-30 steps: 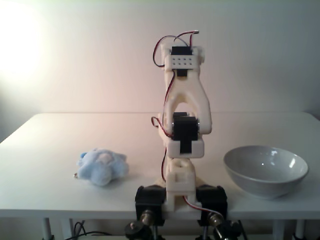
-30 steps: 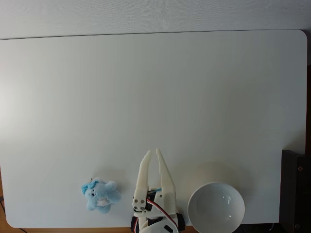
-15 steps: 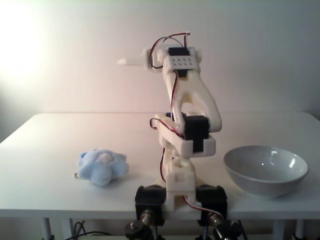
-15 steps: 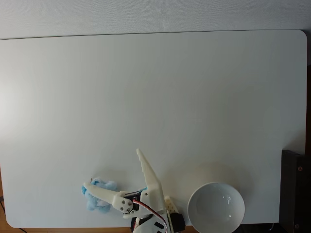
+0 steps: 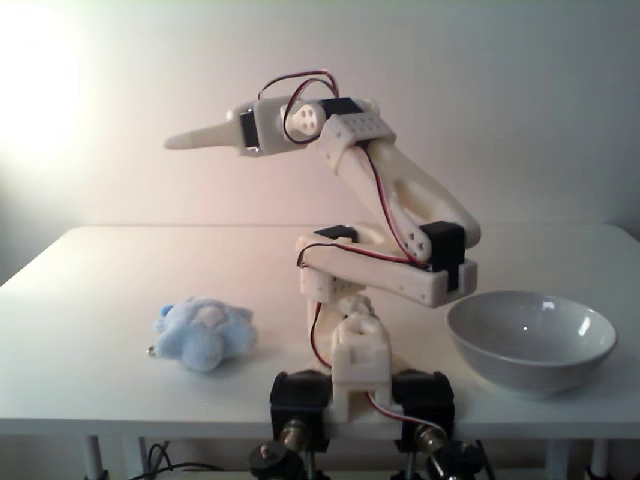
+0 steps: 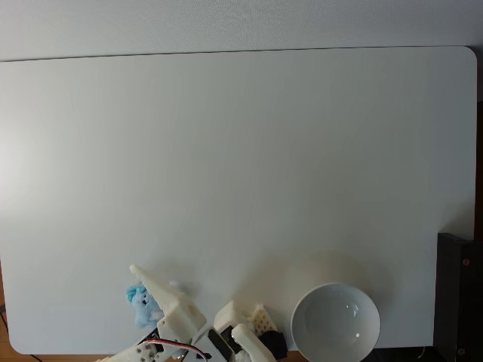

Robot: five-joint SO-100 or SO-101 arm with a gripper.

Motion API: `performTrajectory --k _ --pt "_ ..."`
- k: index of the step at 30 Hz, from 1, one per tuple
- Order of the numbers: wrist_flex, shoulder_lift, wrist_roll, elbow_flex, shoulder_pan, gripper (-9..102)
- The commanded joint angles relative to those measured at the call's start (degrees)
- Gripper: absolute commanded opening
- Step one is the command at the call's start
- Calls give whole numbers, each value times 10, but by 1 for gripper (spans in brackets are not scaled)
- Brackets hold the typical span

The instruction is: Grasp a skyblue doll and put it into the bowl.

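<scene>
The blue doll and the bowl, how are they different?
The skyblue doll is fluffy and pale blue with whitish patches; the bowl is smooth, glossy and white-grey. The doll is a lumpy little shape, while the bowl is round, open on top and clearly wider. In a fixed view the doll sits left of the arm, the bowl right of it. Both rest on the white table.

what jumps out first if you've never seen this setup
The white arm, raised from the table's near edge, with its gripper pointing left, high above the skyblue doll in the front fixed view. Right of the base sits the empty bowl. From above, the gripper partly covers the doll.
</scene>
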Motion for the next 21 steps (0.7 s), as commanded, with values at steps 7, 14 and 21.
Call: performTrajectory --k 7,14,21 --pt "-3 163 -4 54 -144 85" --pt "-3 163 -4 137 -170 85" --pt "-2 163 -4 209 -171 85"
